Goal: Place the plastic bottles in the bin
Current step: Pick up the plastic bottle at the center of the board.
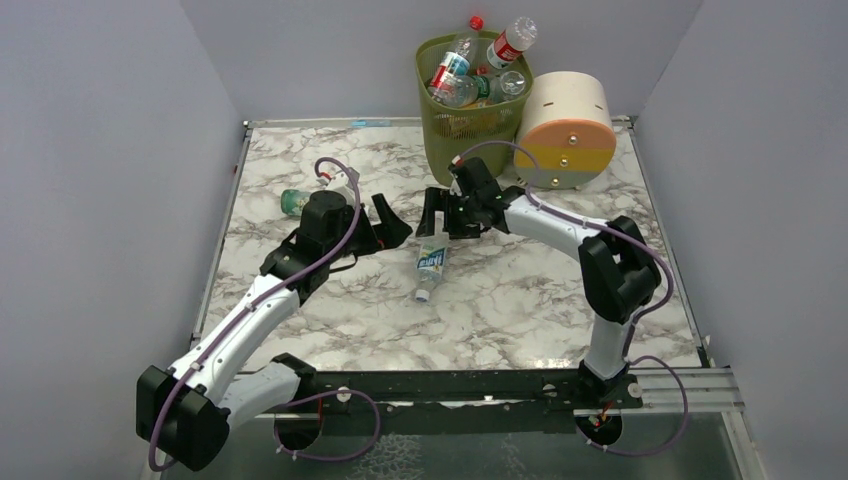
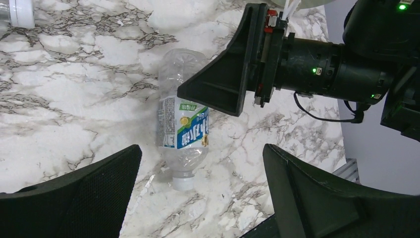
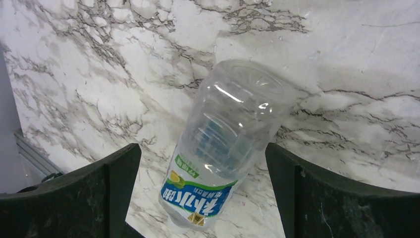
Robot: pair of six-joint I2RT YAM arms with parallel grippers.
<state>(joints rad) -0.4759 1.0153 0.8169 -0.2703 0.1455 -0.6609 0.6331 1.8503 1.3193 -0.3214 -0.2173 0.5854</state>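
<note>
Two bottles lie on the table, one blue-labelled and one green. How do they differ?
The blue-labelled bottle is clear with a white cap; the green bottle is tinted green. The blue-labelled bottle lies in the open mid-table, the open right gripper over its base end; the green bottle lies farther left, partly hidden by the left arm. Both lie on the marble table, outside the bin.

My left arm hides most of a green-ended bottle on the desk. My left wrist view's corner cuts off a pale object. Bottles in the bin overlap beyond counting.
</note>
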